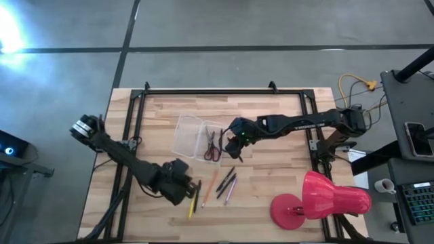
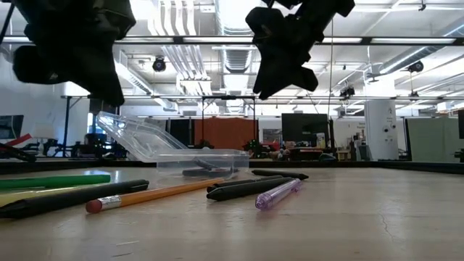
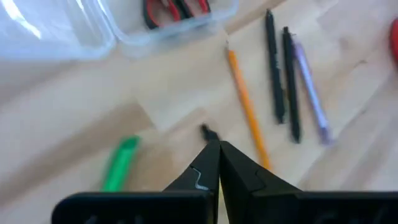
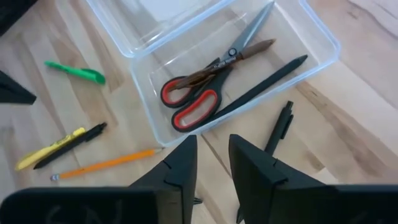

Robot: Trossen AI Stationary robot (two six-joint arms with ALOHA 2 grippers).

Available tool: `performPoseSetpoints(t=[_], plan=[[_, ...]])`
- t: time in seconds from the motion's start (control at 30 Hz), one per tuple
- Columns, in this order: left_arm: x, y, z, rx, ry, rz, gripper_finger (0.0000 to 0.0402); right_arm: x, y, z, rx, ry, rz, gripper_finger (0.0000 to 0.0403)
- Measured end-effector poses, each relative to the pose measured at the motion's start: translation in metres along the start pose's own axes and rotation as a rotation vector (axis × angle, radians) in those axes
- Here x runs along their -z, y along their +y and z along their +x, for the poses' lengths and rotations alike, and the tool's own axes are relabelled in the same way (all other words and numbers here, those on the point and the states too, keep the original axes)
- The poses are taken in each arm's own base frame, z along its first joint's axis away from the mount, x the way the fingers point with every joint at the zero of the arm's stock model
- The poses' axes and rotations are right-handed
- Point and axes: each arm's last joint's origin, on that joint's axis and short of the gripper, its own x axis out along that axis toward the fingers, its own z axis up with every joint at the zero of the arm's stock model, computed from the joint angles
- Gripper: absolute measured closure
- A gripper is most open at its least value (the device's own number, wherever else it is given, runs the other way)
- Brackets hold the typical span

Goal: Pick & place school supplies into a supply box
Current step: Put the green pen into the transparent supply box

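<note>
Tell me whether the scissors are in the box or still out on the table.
In. The red-handled scissors lie inside the clear plastic box, beside a black pen.

supply box [image 4: 311, 31]: clear plastic tray, mid-table | inside it: red-handled scissors [image 4: 205, 93] lying flat, closed, plus a black pen [image 4: 261, 87] and a brown pencil [image 4: 252, 48] | loose on the wood nearby: orange pencil [image 4: 106, 163], green pen [image 4: 78, 71], yellow pen [image 4: 50, 149], purple pen [image 3: 309, 90]

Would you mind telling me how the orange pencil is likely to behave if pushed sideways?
The orange pencil looks thin, straight and stiff, so it would probably roll rather than bend. It lies on the bare table close to the black pens, so it may knock them.
</note>
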Motion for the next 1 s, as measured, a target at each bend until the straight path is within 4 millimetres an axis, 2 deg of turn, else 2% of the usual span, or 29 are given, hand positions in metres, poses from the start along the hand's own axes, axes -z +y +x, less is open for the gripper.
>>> performPoseSetpoints(t=[0.13, 0.3, 0.43, 0.6, 0.73, 0.83, 1.0], plan=[[-0.012, 0.007, -0.006, 0.025, 0.019, 0.008, 0.0399, -0.001, 0.000, -0.005, -0.007, -0.009, -0.026, 0.0314], [0.003, 0.020, 0.005, -0.003, 0.228, 0.047, 0.0400, -0.001, 0.000, -0.008, -0.010, -0.013, -0.042, 0.0321], [0.013, 0.019, 0.002, 0.020, 0.298, 0.067, 0.0401, -0.001, 0.000, -0.009, -0.011, -0.012, -0.043, 0.0326], [0.015, 0.007, -0.007, 0.122, 0.307, 0.112, 0.0401, 0.000, 0.000, -0.009, -0.006, -0.005, -0.048, 0.0323], [0.016, 0.009, -0.005, 0.093, 0.313, 0.153, 0.0400, 0.000, -0.001, -0.009, -0.002, 0.000, -0.054, 0.0319], [0.018, 0.015, -0.002, 0.020, 0.324, 0.188, 0.0384, 0.000, -0.001, -0.009, -0.002, 0.000, -0.063, 0.0316], [0.020, 0.019, 0.000, -0.034, 0.341, 0.213, 0.0312, 0.000, -0.001, -0.009, -0.002, 0.000, -0.073, 0.0320]])
